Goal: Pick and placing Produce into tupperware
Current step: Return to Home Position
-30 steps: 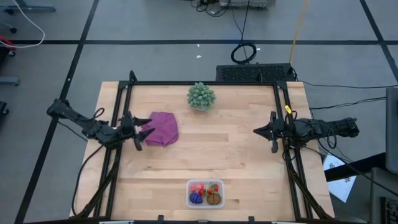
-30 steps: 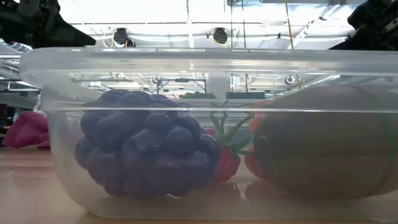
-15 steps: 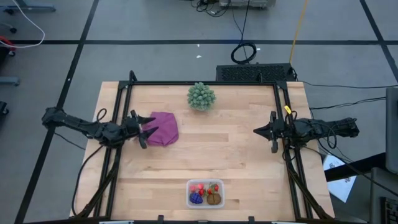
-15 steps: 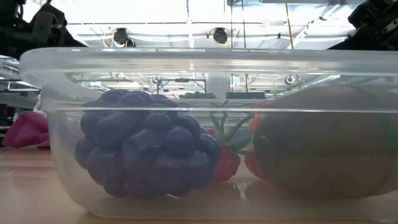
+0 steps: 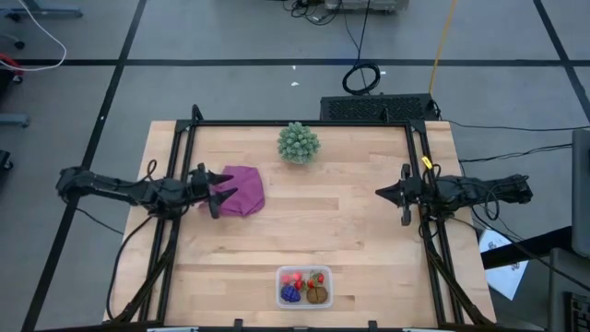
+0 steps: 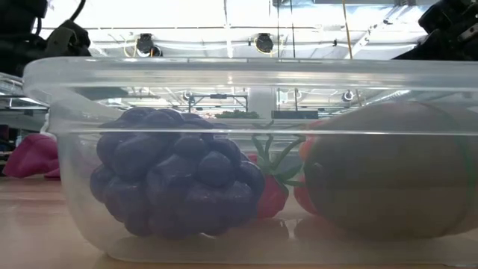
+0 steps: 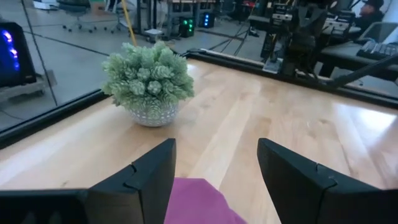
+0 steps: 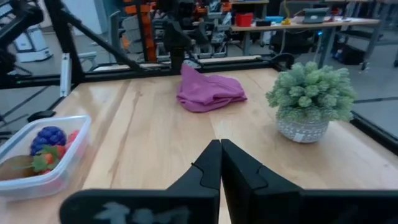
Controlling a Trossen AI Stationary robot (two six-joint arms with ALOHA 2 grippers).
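Observation:
The clear tupperware (image 5: pixel 304 302) stands at the table's near edge, middle. In it lie a purple grape cluster (image 6: pixel 175 183), a brown kiwi (image 6: pixel 385 172) and red berries (image 5: pixel 297 277); a strawberry (image 6: pixel 272 190) rests between the grapes and the kiwi. The tub also shows in the right wrist view (image 8: pixel 62 177). My left gripper (image 5: pixel 219 192) is open at the left edge of the magenta cloth (image 5: pixel 241 189), and the cloth's edge (image 7: pixel 199 202) shows between its fingers (image 7: pixel 155 168). My right gripper (image 5: pixel 378 195) is shut and empty at the table's right side.
A pale green bushy ball in a small pot (image 5: pixel 299 143) stands at the far middle of the table. The magenta cloth lies bunched at the left. Black frame rails (image 5: pixel 419 175) run along the table's left, right and far edges. Bare wood lies between the cloth and the tub.
My left gripper has gone a little toward the table's right edge, onto the cloth's left edge, and its arm has swung lower and more level. Its fingers stay apart. The cloth, the tub and my right arm have kept still.

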